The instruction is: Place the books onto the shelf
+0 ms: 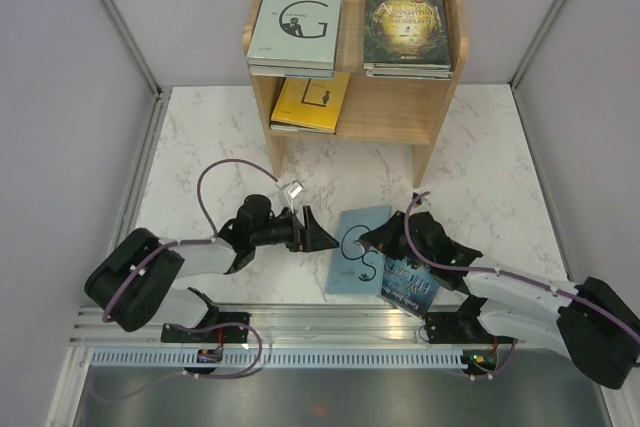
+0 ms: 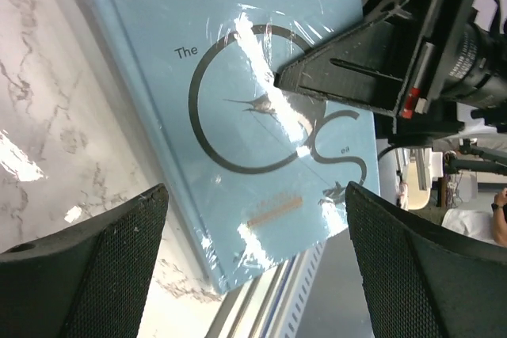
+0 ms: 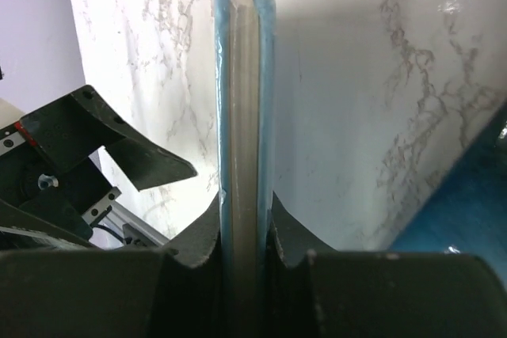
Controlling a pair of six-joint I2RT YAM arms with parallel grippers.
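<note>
blue book (image 3: 245,93) edge-on, right end effector (image 3: 245,219) apparently clamping it

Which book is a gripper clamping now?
The pale blue Hemingway book, its edge pinched in the right gripper; the dark blue book lies free beside it, the rest on the shelf.

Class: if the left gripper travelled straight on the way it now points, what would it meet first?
Probably the pale blue book, gripped at its edge by the right gripper; it fills the view ahead of the open left gripper, though depth is unclear.
</note>
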